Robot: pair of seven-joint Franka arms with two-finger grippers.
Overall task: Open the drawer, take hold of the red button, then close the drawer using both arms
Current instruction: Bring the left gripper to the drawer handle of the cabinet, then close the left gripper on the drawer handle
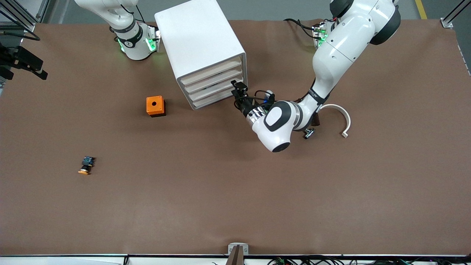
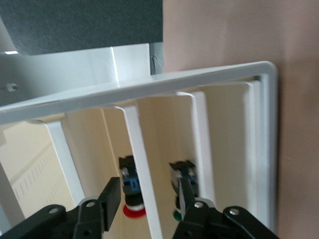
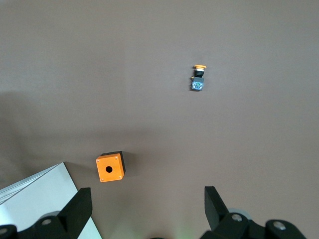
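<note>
Nearest the front camera, well off from the drawer cabinet (image 1: 206,51) toward the right arm's end of the table, I saw the orange-capped button (image 1: 86,165) on its side. Closer to the cabinet sat the orange box (image 1: 155,106). At the cabinet's front, my left gripper (image 1: 238,94) hung with fingers apart, astride a white divider (image 2: 141,164). Inside, the button (image 2: 130,191), red cap showing, lay in one drawer slot, and a green-capped one (image 2: 183,185) in the slot beside it. My right gripper (image 3: 144,206) waited high above the table, fingers spread wide, off toward the right arm's end.
</note>
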